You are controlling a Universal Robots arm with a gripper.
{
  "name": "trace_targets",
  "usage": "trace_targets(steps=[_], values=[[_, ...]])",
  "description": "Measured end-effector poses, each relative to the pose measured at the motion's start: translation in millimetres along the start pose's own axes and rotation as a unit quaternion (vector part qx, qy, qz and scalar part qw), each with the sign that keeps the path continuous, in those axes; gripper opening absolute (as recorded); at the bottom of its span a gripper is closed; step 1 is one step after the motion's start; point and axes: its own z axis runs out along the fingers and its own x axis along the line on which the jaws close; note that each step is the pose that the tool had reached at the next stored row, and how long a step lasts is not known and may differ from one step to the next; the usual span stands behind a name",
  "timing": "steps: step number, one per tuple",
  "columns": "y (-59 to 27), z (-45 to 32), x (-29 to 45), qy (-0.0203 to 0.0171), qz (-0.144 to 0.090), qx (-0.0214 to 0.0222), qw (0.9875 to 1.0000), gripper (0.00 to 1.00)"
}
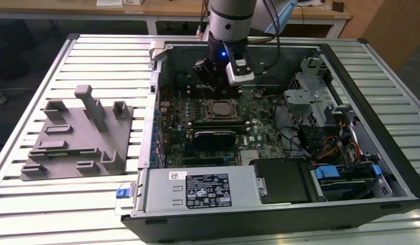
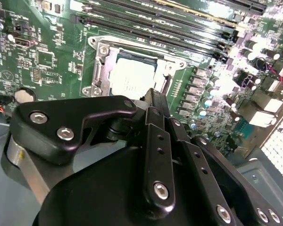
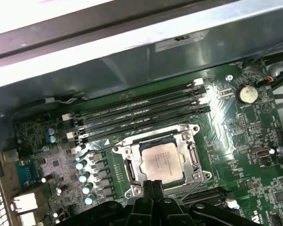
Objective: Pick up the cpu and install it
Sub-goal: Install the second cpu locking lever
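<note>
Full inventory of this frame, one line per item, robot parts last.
cpu: one, silver, seated in the socket frame on the motherboard.
Motherboard: one, green, inside the case.
Computer case: one, black, open, on the slatted table.
Power supply: one, grey, near edge of the case.
Fixture plate: one, grey, with posts, at the exterior view's left of the case.
Hand: one, black, just above the cpu.

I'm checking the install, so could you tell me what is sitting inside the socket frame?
The cpu lies flat inside the socket frame, silver top showing. The gripper covers its near edge; whatever lies beneath the cpu is hidden.
</note>
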Motion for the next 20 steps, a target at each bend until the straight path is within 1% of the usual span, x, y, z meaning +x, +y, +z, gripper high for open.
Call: trace_targets(steps=[4,6,8,10,14,17,19,20], values=[[-2.1,0.3,7.3,-0.0049,-0.001,-0.0013,1.0,0.11],[-2.6,0.3,9.1,-0.0076,-0.003,-0.002,1.0,0.11],[-2.6,0.4,9.2,-0.0086,-0.01,-0.0026,0.9999,0.11],[-2.7,0.4,9.2,-0.0091,-0.025,-0.0028,0.9996,0.11],[-2.7,0.7,9.3,-0.0096,-0.058,-0.0025,0.9983,0.11],[-2.7,1.0,9.3,-0.0099,-0.078,-0.002,0.9969,0.11],[-3.2,1.5,10.8,-0.0115,-0.082,-0.0023,0.9965,0.11],[-3.8,1.7,12.8,-0.0137,-0.083,-0.0027,0.9965,0.11]])
